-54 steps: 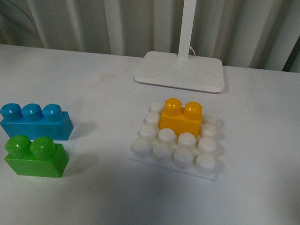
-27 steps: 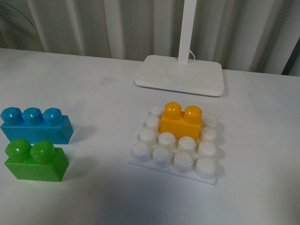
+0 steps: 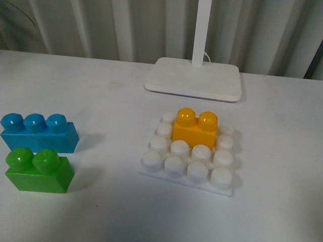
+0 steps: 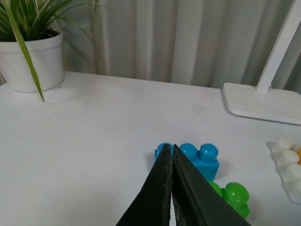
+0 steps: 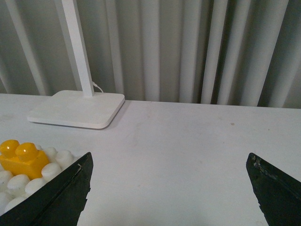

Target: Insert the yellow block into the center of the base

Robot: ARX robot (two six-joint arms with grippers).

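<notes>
The yellow block (image 3: 195, 128) stands upright on the white studded base (image 3: 189, 154), pressed onto its middle studs toward the far side. It also shows in the right wrist view as the yellow block (image 5: 21, 157) on the base (image 5: 47, 169). Neither arm appears in the front view. My right gripper (image 5: 169, 162) is open and holds nothing, with only bare table between its fingers and the base off to one side. In the left wrist view, my left gripper (image 4: 170, 147) is shut on nothing, held level on the near side of the bricks.
A blue three-stud brick (image 3: 38, 132) and a green two-stud brick (image 3: 38, 170) sit at the table's left. A white lamp foot (image 3: 193, 78) with a pole stands behind the base. A potted plant (image 4: 33, 56) is at the far corner.
</notes>
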